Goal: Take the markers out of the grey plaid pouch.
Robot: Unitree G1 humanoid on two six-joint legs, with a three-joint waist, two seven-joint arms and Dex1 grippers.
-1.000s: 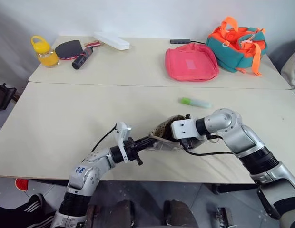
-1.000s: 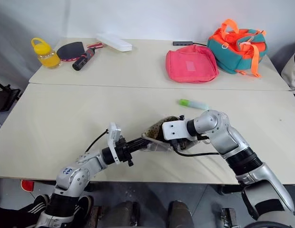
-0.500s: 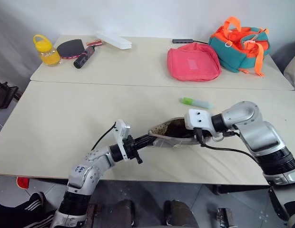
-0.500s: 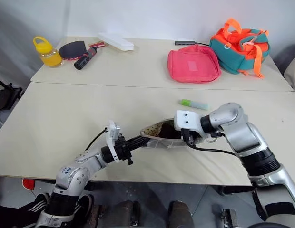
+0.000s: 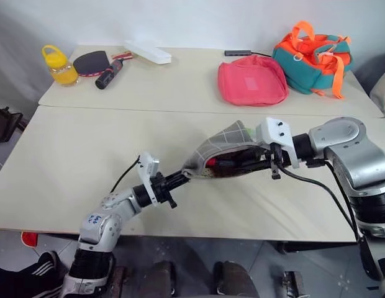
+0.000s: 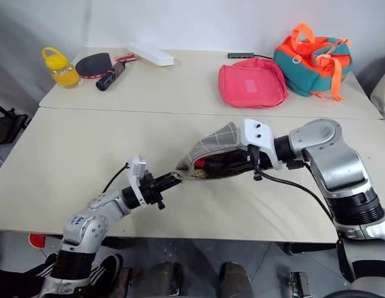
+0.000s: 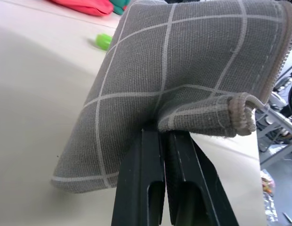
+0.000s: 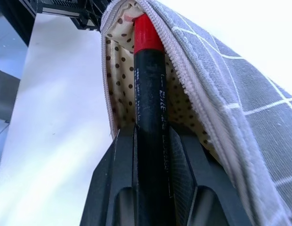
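Observation:
The grey plaid pouch [image 5: 222,144] hangs tilted above the near table, its open mouth facing me. My left gripper [image 5: 182,177] is shut on its lower left corner, and the fabric bunches between the black fingers [image 7: 146,160]. My right gripper [image 8: 148,136] reaches into the mouth from the right. It is shut on a marker [image 8: 148,80] with a red cap and dark body, which lies against the dotted lining. The red cap [image 5: 211,162] peeks out inside the opening. A light green marker [image 7: 103,41] lies on the table beyond the pouch.
On the far table sit a pink pouch [image 5: 250,81], a teal and orange bag [image 5: 312,56], a yellow bottle [image 5: 56,65], a black and red paddle [image 5: 96,64] and a long white case [image 5: 147,52]. A seam [image 5: 118,109] divides the two tables.
My right gripper has risen with the red-capped marker, lifting and tilting the pouch off the table. The left gripper kept its hold on the corner and shifted slightly left.

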